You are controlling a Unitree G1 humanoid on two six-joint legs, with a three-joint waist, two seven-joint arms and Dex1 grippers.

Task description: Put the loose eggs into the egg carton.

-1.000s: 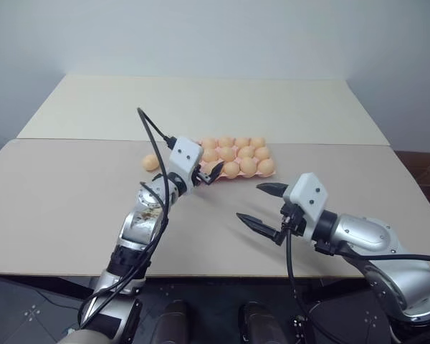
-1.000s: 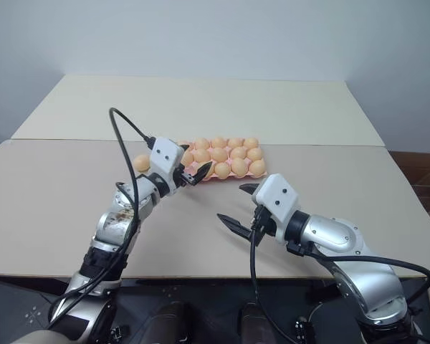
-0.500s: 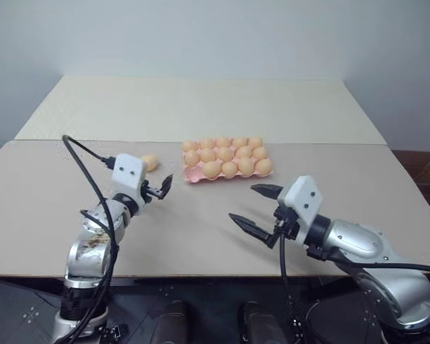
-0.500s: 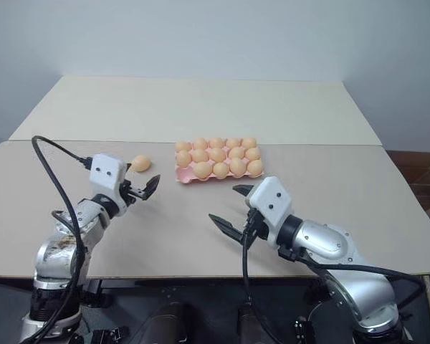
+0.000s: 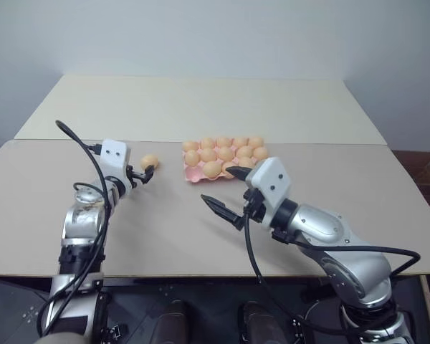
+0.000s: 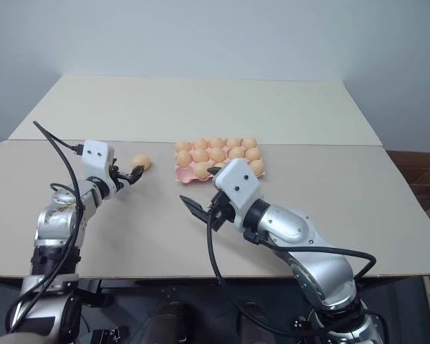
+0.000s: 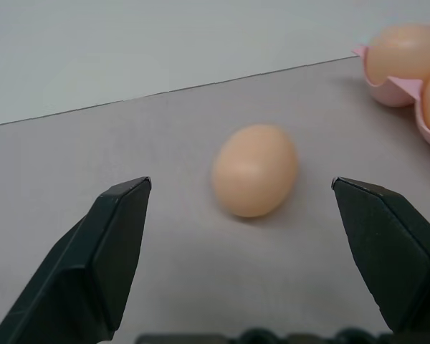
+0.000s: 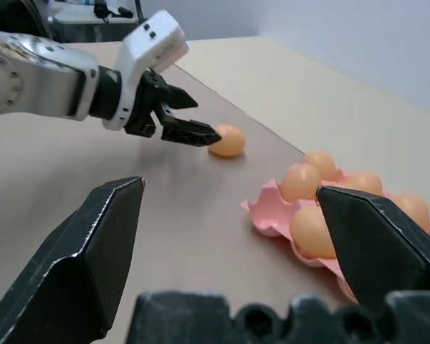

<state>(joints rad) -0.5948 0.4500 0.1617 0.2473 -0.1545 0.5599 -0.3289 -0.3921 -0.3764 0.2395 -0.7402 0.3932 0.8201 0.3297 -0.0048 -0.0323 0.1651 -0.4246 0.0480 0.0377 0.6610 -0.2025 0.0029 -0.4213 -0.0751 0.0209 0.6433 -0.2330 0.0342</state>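
One loose egg (image 5: 150,161), pale orange, lies on the table left of the egg carton (image 5: 192,175), a pink tray holding several eggs. My left gripper (image 5: 145,174) is open and points level at this egg. In the left wrist view the egg (image 7: 256,170) sits just beyond the two black fingers (image 7: 115,244), centred between them and touching neither. My right gripper (image 5: 218,187) is open and empty, hovering just in front of the carton's near left corner. The right wrist view shows the carton's rim (image 8: 271,212) close ahead and the left gripper (image 8: 178,129) beside the egg (image 8: 227,140).
Two beige tabletops meet at a seam (image 5: 93,139) running behind the egg and carton. A black cable (image 5: 79,140) loops up from my left wrist. A brown box (image 5: 426,172) stands off the table's right side.
My left arm has swung left, away from the carton, and lowered so that its open fingers now face the loose egg. My right gripper has moved left and up toward the carton's front.
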